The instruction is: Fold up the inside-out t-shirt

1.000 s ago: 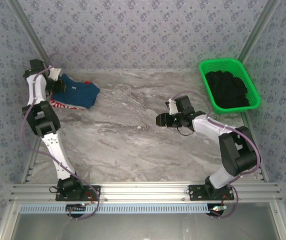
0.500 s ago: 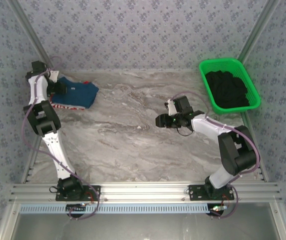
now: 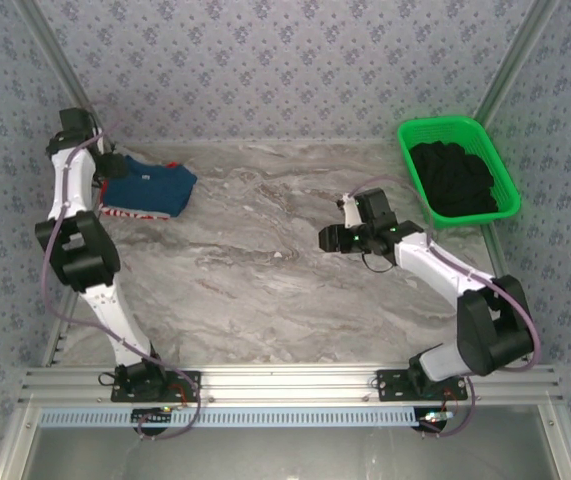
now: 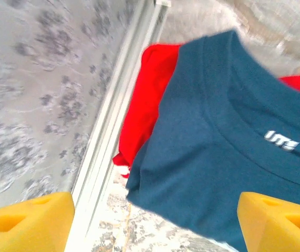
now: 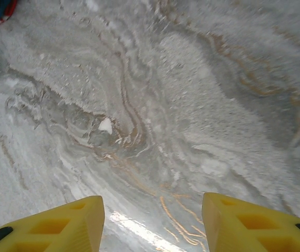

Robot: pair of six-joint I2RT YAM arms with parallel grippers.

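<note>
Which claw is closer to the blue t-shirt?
Left. The left claw hangs at the left edge of the blue t-shirt; the right claw hovers over bare table, far to its right.

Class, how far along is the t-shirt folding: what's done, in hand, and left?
Done: the navy t-shirt lies folded on the red garment. In hand: nothing; the left gripper hangs open above it, the right gripper open over the table. Left: probably just retracting arms.
</note>
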